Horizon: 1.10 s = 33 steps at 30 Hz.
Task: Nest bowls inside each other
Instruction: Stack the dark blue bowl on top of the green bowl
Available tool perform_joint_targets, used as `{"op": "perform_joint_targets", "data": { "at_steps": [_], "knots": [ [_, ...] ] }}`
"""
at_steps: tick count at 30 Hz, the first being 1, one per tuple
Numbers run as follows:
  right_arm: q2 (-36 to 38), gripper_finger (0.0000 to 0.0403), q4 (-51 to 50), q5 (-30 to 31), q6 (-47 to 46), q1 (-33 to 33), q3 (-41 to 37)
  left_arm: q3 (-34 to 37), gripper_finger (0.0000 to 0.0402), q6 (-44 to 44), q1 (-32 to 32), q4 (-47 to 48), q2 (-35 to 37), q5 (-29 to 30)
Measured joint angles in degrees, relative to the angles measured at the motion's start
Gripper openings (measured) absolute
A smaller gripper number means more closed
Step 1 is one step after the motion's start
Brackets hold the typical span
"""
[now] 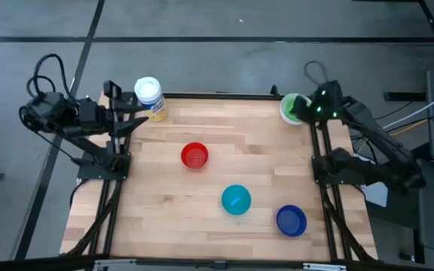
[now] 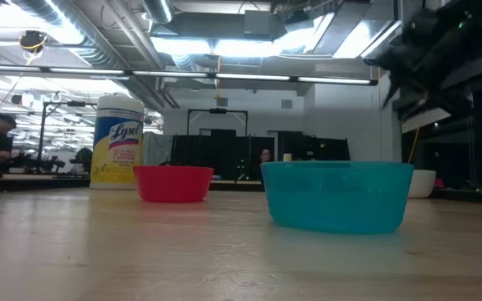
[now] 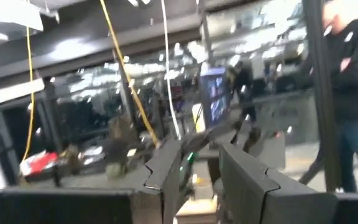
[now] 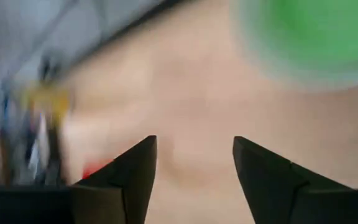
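Observation:
Three bowls stand apart, upright on the wooden table [image 1: 164, 233]: red [image 1: 194, 155] at centre left, teal [image 1: 236, 199] nearer the front, dark blue [image 1: 291, 220] at the near right. At the far right corner a green bowl [image 1: 291, 108] shows a white rim around it; the low view shows a white bowl [image 2: 423, 184] there. My right gripper [image 4: 194, 168] hovers open beside the green bowl [image 4: 309, 37], with nothing between its fingers. At the table's left edge my left gripper [image 3: 197, 180] stands raised and open, pointing out into the room.
A white-capped jar with a yellow label [image 1: 149, 96] stands at the far left corner, close to my left arm. Dark frame rails run along both sides of the table. People [image 3: 353, 62] are in the room beyond. Bare wood lies between the bowls.

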<state>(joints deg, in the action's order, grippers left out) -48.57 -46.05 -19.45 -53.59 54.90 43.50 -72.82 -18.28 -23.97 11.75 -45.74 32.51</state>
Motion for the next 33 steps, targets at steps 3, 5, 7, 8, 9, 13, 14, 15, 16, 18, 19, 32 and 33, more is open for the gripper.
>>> {"op": "perform_joint_targets", "data": {
  "at_steps": [3, 5, 7, 8, 9, 13, 14, 15, 16, 18, 19, 32, 33],
  "knots": [
    [3.06, 0.0204, -6.47, -0.01, -3.09, -13.35, -0.06, 0.00, 0.0106, 3.06, -1.84, 7.16, 0.00, 5.59],
    [4.72, 0.0192, -10.63, 1.79, -6.48, -22.39, -0.04, 0.00, 0.0106, 6.33, -3.32, 12.25, -0.14, 8.72],
    [5.76, 0.0180, -14.76, 2.30, -10.36, -32.02, -0.08, 0.02, 0.0106, 9.28, -4.73, 15.37, -0.40, 10.58],
    [6.00, 0.0174, -15.90, 1.79, -12.45, -37.12, -0.07, 0.02, 0.0106, 10.21, -5.42, 15.91, -0.55, 11.18],
    [6.10, 0.0169, -16.72, 0.96, -14.70, -42.00, -0.06, 0.02, 0.0106, 10.75, -6.03, 15.98, -0.61, 11.55],
    [4.45, 0.0154, -15.96, 0.10, -24.07, -60.77, -0.06, 0.02, 0.0106, 11.90, -8.03, 15.90, -0.53, 13.71],
    [3.54, 0.0152, -15.26, 0.08, -25.64, -64.81, -0.07, 0.02, 0.0106, 12.05, -8.38, 15.83, -0.55, 14.48],
    [2.56, 0.0151, -14.09, 0.12, -27.10, -68.59, -0.08, 0.02, 0.0106, 12.12, -8.75, 15.62, -0.55, 15.11],
    [1.33, 0.0151, -12.56, 0.21, -28.43, -72.06, -0.08, 0.02, 0.0106, 12.17, -9.12, 15.23, -0.55, 15.65],
    [-1.79, 0.0151, -9.19, 0.98, -29.75, -78.31, -0.08, 0.02, 0.0106, 12.40, -9.97, 14.93, -0.68, 16.49],
    [-3.62, 0.0151, -7.45, 1.30, -30.00, -80.88, -0.08, 0.02, 0.0106, 12.52, -10.39, 14.82, -0.76, 16.99],
    [-25.25, 0.0151, 4.37, 0.69, -20.64, -91.22, -0.04, 0.02, 0.0106, 14.52, -14.33, 11.92, -3.75, 22.04],
    [-25.35, 0.0151, 4.35, 1.45, -20.15, -91.11, -0.04, 0.02, 0.0106, 15.12, -14.31, 11.74, -4.00, 22.04]
  ]
}}
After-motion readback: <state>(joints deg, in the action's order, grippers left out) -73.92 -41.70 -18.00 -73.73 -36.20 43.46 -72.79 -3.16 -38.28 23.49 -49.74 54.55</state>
